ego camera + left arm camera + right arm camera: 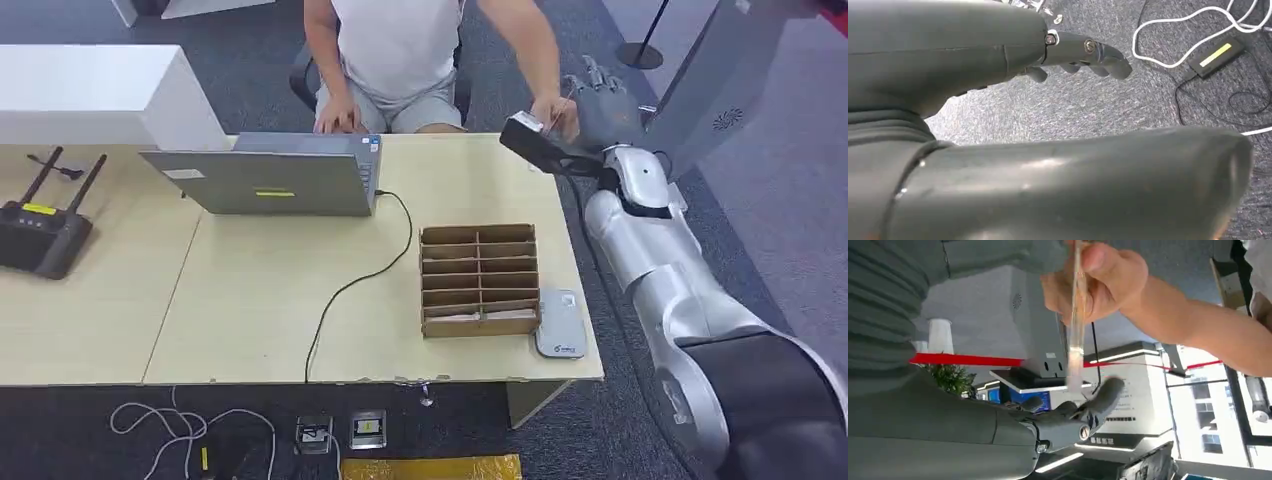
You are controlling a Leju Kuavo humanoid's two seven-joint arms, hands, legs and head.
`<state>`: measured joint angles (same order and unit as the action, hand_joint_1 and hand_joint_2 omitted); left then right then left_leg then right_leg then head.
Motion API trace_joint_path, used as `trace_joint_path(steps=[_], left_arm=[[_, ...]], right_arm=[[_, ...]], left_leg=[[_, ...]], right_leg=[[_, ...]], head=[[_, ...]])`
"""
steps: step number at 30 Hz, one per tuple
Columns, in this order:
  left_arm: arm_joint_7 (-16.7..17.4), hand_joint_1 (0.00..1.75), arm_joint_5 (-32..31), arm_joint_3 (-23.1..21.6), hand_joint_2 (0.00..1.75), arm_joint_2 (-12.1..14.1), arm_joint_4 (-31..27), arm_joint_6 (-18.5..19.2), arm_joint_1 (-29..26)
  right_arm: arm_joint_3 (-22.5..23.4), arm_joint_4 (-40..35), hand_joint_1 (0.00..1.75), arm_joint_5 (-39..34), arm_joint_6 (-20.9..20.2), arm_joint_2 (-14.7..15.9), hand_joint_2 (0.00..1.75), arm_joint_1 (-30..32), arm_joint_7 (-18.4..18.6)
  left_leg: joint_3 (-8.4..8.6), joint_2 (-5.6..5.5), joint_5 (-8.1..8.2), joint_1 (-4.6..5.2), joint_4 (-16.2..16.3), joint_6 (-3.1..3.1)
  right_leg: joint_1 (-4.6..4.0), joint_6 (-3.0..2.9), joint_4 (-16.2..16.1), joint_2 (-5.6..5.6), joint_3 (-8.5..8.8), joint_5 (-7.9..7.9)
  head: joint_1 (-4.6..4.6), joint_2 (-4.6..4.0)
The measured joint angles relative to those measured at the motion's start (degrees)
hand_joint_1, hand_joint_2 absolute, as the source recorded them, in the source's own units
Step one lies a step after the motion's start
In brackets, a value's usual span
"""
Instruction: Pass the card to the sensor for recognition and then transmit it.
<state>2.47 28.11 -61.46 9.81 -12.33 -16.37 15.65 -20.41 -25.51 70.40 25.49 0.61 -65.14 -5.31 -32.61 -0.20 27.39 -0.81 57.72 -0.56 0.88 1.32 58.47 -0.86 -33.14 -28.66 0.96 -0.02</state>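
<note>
My right hand (600, 100) is raised beyond the table's far right corner, fingers spread. A person's hand (555, 112) meets it there. In the right wrist view the thin pale card (1075, 340) shows edge-on, pinched by the person's hand (1098, 280). It hangs between my thumb and my fingers (1098, 400), which stand wide apart; I see no grip of mine on it. The grey sensor pad (560, 325) lies flat at the table's near right corner. My left hand (1083, 52) hangs over the carpet with nothing in it.
A cardboard divider box (478, 280) stands just left of the sensor. A laptop (270, 180) with a black cable sits mid-table, with a black router (40, 235) at the far left. The person sits behind the table. Cables and adapters (1215, 55) lie on the floor.
</note>
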Motion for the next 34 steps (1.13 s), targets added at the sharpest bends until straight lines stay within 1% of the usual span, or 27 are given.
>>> trace_joint_path(steps=[9, 14, 19, 21, 25, 27, 31, 34], left_arm=[[0.0, 0.0, -1.0, 0.0, 0.0, 0.0, 0.0, 0.0, 0.0], [0.0, 0.0, -1.1, 0.0, 0.0, 0.0, 0.0, -0.1, 0.0], [0.0, 0.0, -1.1, 0.0, 0.0, 0.0, 0.0, -0.2, 0.0], [0.0, 0.0, -1.1, 0.0, 0.0, 0.0, 0.0, -0.3, 0.0], [0.0, 0.0, -0.8, 0.1, 0.0, 0.0, 0.0, -0.5, -0.3], [0.0, 0.0, -0.7, 0.2, 0.0, 0.1, 0.0, -0.6, -0.5], [0.0, 0.0, -0.1, 0.3, 0.0, 0.2, 0.0, -1.1, -1.1], [0.0, 0.0, 0.7, 0.8, 0.0, 0.3, 0.0, -1.6, -1.6]], right_arm=[[0.0, 1.9, 0.0, -2.4, 3.3, -0.2, 1.75, -1.1, -2.6], [0.1, 2.2, 0.0, -5.9, 7.3, -0.2, 1.75, -2.4, -5.1], [0.2, 2.5, 0.0, -7.0, 8.5, -0.2, 1.75, -3.6, -5.8], [0.5, 2.5, 0.0, -8.1, 9.5, -0.2, 1.75, -3.7, -6.7], [1.6, 2.5, 0.0, -12.4, 13.1, 0.0, 1.75, -5.1, -10.0], [2.5, 2.0, 0.0, -13.6, 14.1, 0.2, 1.75, -5.8, -11.9], [6.4, -1.4, 0.0, -13.5, 14.4, 0.5, 1.75, -6.3, -16.4], [10.2, -4.6, 0.0, -12.8, 14.5, 0.5, 1.75, -6.5, -21.5]], left_leg=[[0.01, 0.01, 0.0, 0.0, 0.0, 0.0], [0.01, 0.01, 0.0, 0.0, 0.0, 0.0], [0.02, 0.01, 0.0, 0.0, 0.0, 0.0], [0.02, 0.01, 0.0, 0.0, 0.0, 0.0], [0.03, 0.02, 0.0, 0.01, 0.0, 0.0], [0.03, 0.02, 0.0, 0.01, 0.0, 0.0], [0.04, 0.02, 0.0, 0.01, 0.0, 0.0], [0.06, 0.02, 0.0, 0.01, 0.0, 0.0]], right_leg=[[0.0, 0.0, 0.0, 0.01, 0.0, 0.0], [0.01, 0.0, 0.0, 0.02, 0.0, 0.0], [0.0, 0.0, 0.0, 0.02, 0.0, 0.0], [0.0, 0.0, 0.0, 0.02, 0.0, 0.0], [0.01, 0.0, 0.0, 0.04, 0.0, 0.0], [0.01, 0.0, 0.0, 0.05, 0.0, 0.0], [0.01, 0.0, 0.0, 0.05, 0.0, 0.0], [0.01, 0.0, 0.0, 0.03, 0.0, 0.0]], head=[[-0.02, 0.0], [-0.02, 0.0], [0.0, 0.0], [-0.02, 0.0], [-0.02, 0.0], [0.0, 0.0], [-0.02, 0.0], [-0.02, 0.0]])
